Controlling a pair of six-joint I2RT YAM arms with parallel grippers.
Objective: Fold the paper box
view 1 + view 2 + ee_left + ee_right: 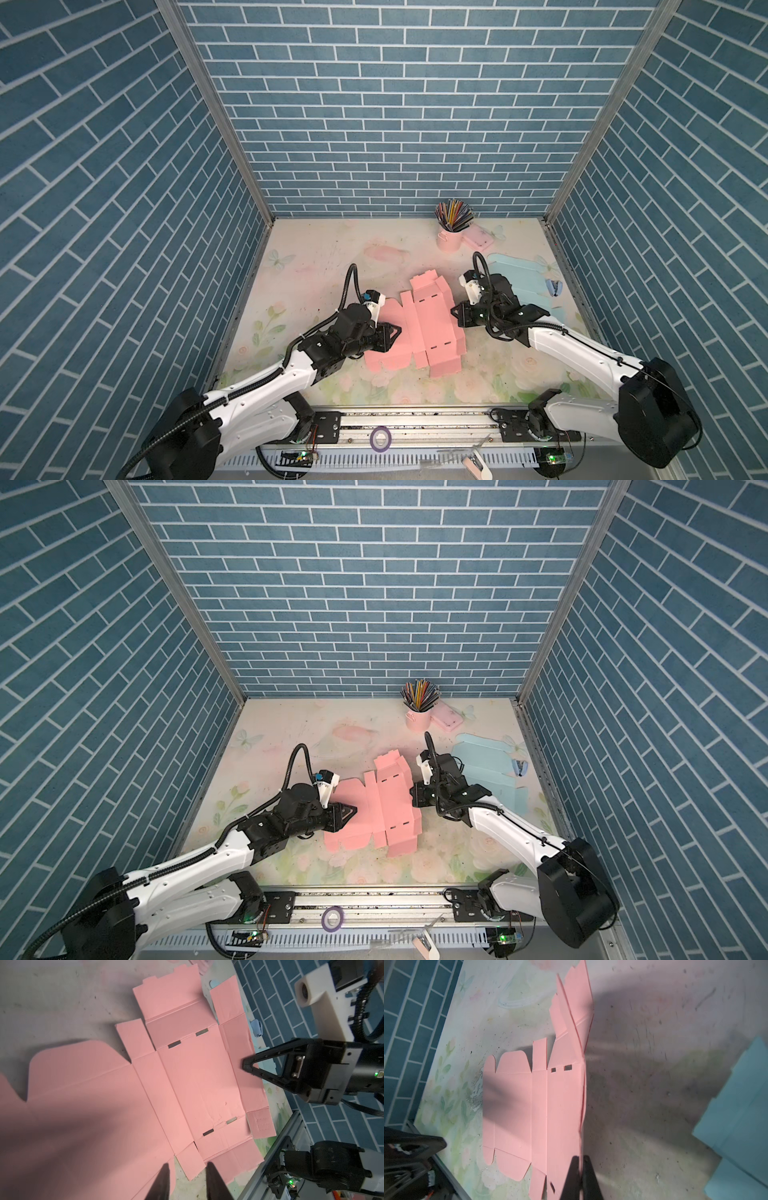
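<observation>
The pink paper box (419, 328) (382, 808) lies unfolded near the middle of the table, mostly flat. My left gripper (395, 332) (353, 811) hovers over its left lid panel. In the left wrist view the left gripper (188, 1164) is open, with a small pink flap and bare table showing in the gap. My right gripper (456, 314) (413, 794) is at the box's right edge. In the right wrist view the right gripper (580, 1157) is shut on the box's (539, 1105) side panel, which is raised on edge.
A pink cup of pencils (449, 237) and a pink case (478, 237) stand at the back right. A flat light-blue box (519, 282) and a small blue clip (554, 286) lie behind the right arm. A purple tape ring (380, 438) sits on the front rail.
</observation>
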